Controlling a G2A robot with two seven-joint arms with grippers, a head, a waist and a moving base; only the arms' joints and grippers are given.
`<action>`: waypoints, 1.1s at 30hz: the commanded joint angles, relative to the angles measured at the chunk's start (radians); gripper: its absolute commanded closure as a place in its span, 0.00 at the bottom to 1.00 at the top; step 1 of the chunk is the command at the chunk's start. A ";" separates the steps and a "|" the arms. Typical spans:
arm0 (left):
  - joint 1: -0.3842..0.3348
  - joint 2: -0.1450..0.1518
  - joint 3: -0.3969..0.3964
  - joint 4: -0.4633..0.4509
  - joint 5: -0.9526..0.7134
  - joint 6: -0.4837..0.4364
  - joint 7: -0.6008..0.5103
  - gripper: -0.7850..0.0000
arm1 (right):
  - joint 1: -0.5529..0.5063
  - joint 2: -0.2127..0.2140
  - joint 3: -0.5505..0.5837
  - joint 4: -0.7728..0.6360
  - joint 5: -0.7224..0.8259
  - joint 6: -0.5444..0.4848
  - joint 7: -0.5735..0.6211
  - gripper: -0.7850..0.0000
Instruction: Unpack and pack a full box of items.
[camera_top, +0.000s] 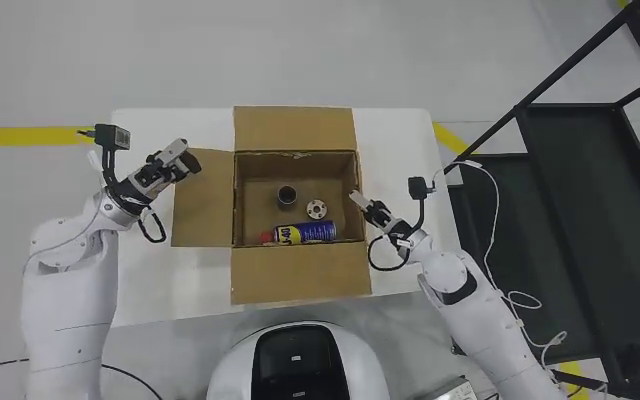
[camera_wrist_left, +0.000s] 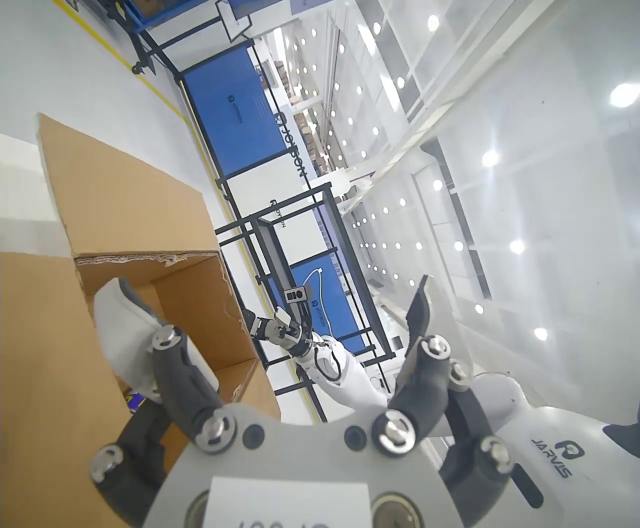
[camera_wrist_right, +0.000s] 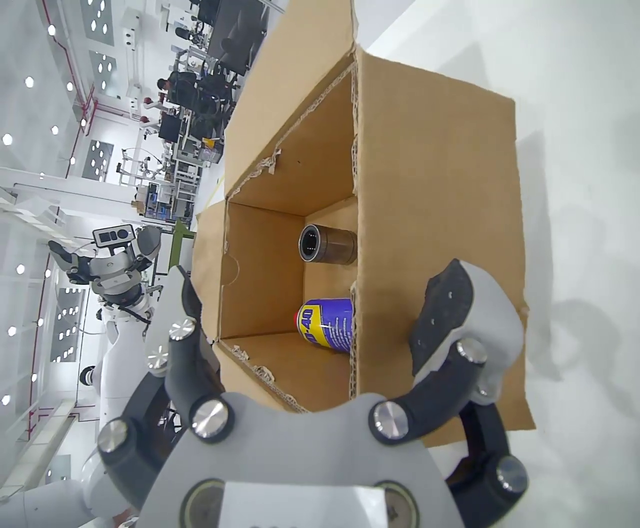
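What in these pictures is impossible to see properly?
Top view: the small round part in the box is too small to identify.
Right wrist view: the box wall hides part of the spray can.
Left wrist view: a finger of the left tool covers the box's contents.

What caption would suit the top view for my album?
Open box holds a can, a cylinder and a ring; left end effector and right end effector flank it, open.

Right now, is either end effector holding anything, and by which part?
Nothing is held. The left end effector and the right end effector are both open and empty.
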 joint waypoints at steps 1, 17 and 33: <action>0.007 0.005 -0.014 0.003 -0.005 0.004 -0.004 0.00 | 0.006 -0.002 -0.002 0.001 -0.001 -0.001 -0.002 0.00; -0.010 0.029 -0.072 0.141 -0.221 0.051 -0.116 0.00 | 0.018 0.006 -0.023 -0.265 -0.396 0.019 0.012 0.00; -0.102 0.084 -0.162 0.300 -0.159 0.019 -0.255 0.00 | 0.253 -0.048 -0.302 -0.173 -0.677 0.298 0.178 0.00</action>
